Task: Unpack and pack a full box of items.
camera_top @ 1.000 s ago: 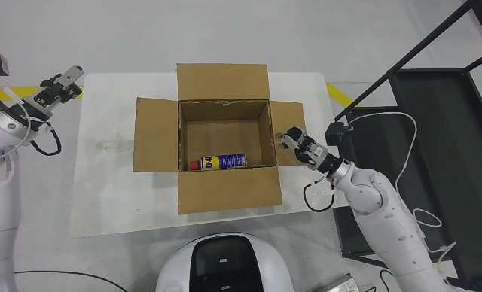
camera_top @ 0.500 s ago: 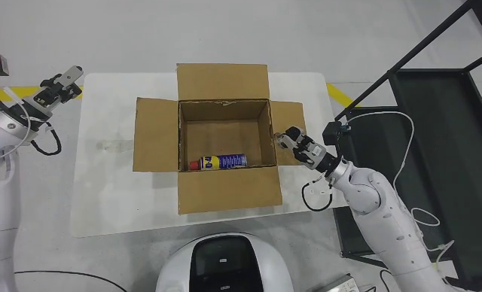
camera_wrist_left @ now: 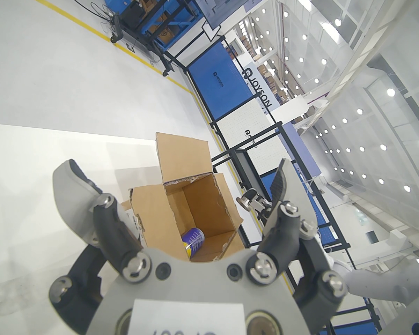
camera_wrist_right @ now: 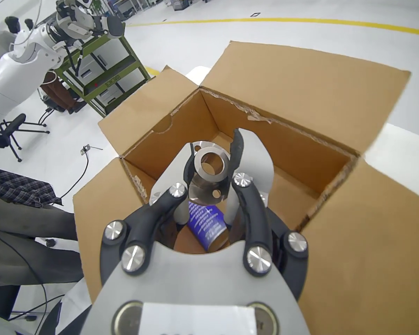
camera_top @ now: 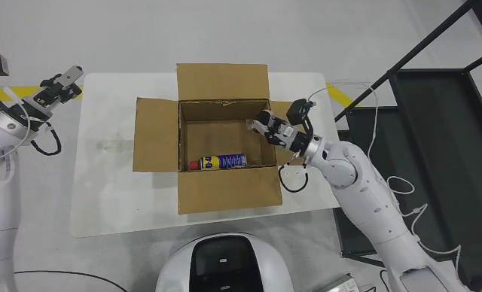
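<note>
Right hand (camera_wrist_right: pixel 209 163) is clamped on a metal flange (camera_wrist_right: pixel 200 184) just inside the box's (camera_top: pixel 154 134) right rim, probably to set it by the spray can (camera_top: pixel 218 162) lying inside, while the left hand (camera_top: pixel 72 75) hangs spread open, well clear of the box.

I read bright, even overhead light. Ceiling lamps (camera_wrist_left: pixel 391 91) glare in the left wrist view. The white table (camera_top: pixel 113 194) nearly washes out. Soft shade lies inside the box (camera_top: pixel 222 81). Wrist views bow lines at the edges.
</note>
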You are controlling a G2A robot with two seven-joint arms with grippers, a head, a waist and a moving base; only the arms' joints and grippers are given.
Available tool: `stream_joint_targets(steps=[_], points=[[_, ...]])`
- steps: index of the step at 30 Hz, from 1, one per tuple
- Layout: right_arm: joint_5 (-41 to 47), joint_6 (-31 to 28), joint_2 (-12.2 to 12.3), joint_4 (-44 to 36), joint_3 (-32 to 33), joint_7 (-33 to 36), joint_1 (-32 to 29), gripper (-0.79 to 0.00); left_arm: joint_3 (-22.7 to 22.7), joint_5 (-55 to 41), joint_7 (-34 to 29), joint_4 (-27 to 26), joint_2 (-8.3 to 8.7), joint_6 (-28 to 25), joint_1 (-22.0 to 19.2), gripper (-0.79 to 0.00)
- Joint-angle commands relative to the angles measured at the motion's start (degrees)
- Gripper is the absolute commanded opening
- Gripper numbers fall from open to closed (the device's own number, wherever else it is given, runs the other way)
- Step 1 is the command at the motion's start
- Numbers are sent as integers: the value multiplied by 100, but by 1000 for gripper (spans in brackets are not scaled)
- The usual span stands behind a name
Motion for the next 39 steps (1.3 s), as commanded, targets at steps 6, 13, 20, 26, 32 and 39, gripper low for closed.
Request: stream_joint_targets(steps=[6,13,20,26,32,39], points=[[-249,143,-372,976,-1255,190,1439,-785,0,0,0,0,0,0,0,0],[-935,391,-711,1448,-2196,302,2124,-785,0,0,0,0,0,0,0,0],[-1450,741,-1046,2202,-2849,419,2631,-785,0,0,0,0,0,0,0,0],[-1525,583,-1265,2804,-3135,430,2902,-785,0,0,0,0,0,0,0,0],[-1377,330,-1391,3163,-3197,385,2987,-43,0,0,0,0,0,0,0,0],[-1266,-449,-1351,3078,-2959,-171,2942,0,0,0,0,0,0,0,0,0]])
